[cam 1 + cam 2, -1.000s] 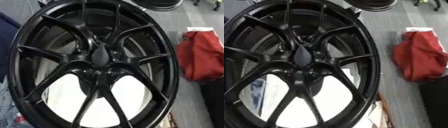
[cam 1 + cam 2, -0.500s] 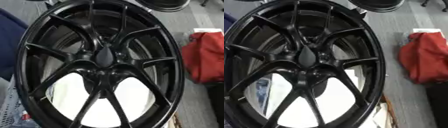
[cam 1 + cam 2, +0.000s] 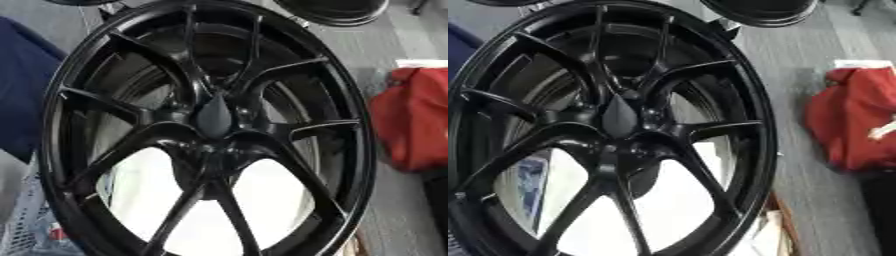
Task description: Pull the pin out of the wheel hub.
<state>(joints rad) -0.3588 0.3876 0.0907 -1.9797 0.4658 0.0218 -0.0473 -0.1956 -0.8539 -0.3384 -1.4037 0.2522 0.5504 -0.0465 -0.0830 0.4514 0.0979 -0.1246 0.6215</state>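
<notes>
I'm looking at what seems to be a workshop or garage floor. A big black wheel (image 3: 210, 130) fills my view, more dark rims (image 3: 337, 10) lie beyond it on grey carpet-like flooring (image 3: 798, 65), and a red bag (image 3: 855, 120) sits dumped alongside.

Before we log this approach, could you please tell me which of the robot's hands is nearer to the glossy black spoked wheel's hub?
Neither can be named: only a fingertip of the right hand shows, at the right edge of the right eye view. The glossy black spoked wheel fills the picture, its hub untouched.
</notes>
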